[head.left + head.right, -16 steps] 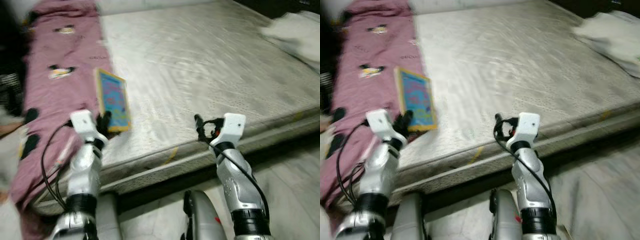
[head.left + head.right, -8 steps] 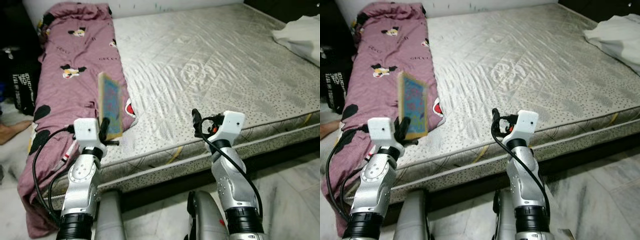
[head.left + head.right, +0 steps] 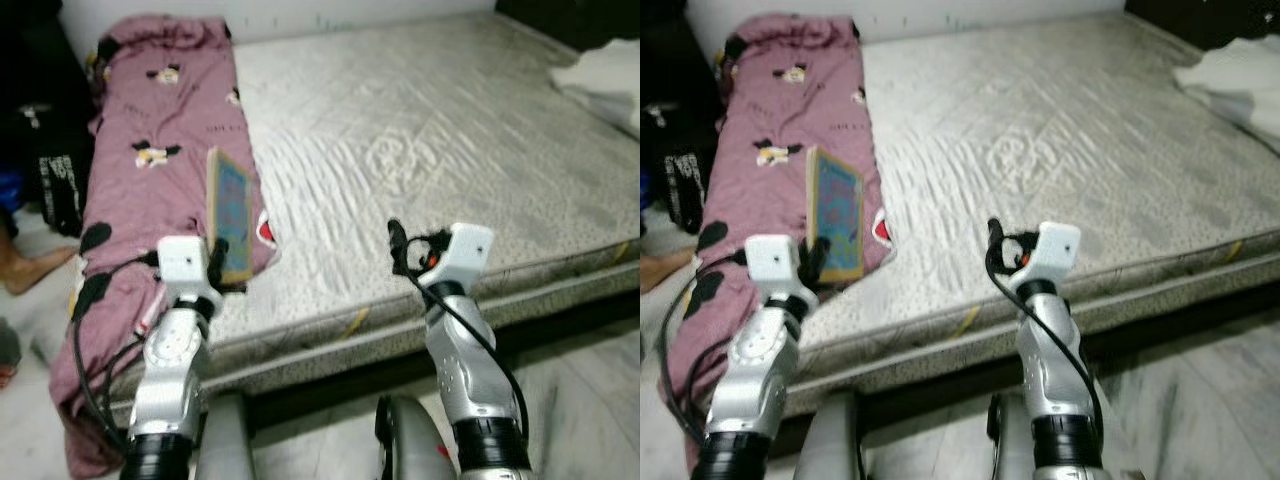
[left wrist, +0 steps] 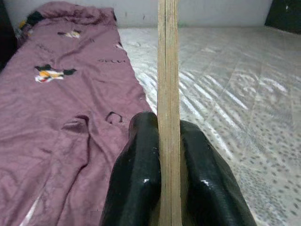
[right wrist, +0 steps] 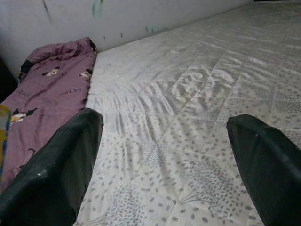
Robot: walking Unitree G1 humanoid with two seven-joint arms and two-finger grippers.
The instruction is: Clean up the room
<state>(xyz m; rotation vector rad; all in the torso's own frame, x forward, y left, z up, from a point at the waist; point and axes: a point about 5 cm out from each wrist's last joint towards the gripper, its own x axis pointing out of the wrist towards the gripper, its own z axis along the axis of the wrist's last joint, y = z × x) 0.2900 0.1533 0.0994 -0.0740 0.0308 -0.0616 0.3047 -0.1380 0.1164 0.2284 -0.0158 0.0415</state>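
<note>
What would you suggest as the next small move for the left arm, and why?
Probably carry the book away from the bed: the left tool is shut on its lower edge, holding it upright above the purple blanket, touching nothing.

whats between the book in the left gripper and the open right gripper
Nothing stands there: in the left eye view only a strip of the purple blanket, then bare mattress, shows between the book and the right gripper.

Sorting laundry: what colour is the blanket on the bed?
Mauve-pink blanket with cartoon-mouse prints, clearest in the left eye view.
</note>
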